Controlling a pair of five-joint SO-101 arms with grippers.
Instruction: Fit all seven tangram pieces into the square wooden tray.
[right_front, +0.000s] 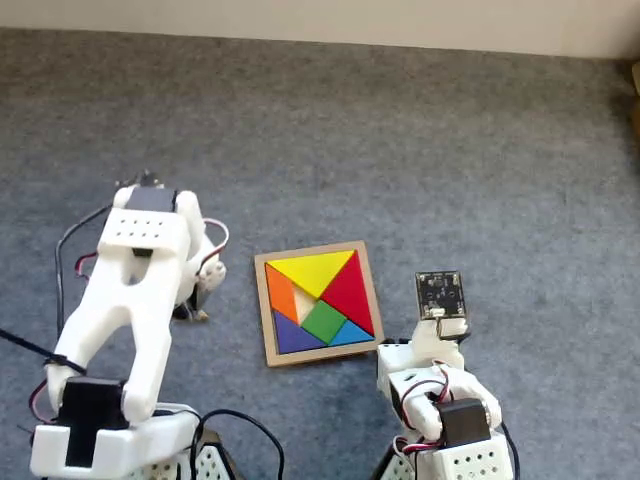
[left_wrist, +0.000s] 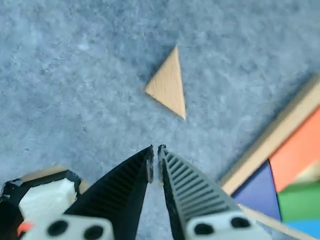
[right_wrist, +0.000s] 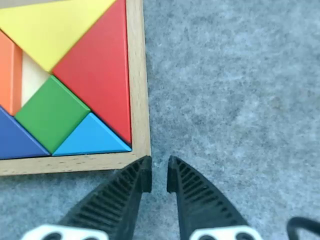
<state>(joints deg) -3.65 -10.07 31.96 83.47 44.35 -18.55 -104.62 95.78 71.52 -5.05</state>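
Two white arms side by side at the near edge, both end effectors closed and empty

The left arm (right_front: 130, 310) rises from its base at the near left and stretches toward the far side, its wrist bent over so that the left end effector (left_wrist: 155, 156) points downward; its black ribbed fingers (left_wrist: 125, 185) lie almost together, with only a hairline slit at the tips. The right arm (right_front: 440, 410) sits folded low at the near right, reaching far less, its wrist aimed toward the far side with a small camera board (right_front: 440, 293) on top. The right end effector (right_wrist: 159, 175) likewise has its two black fingers drawn close, a narrow gap at the tips, gripping nothing
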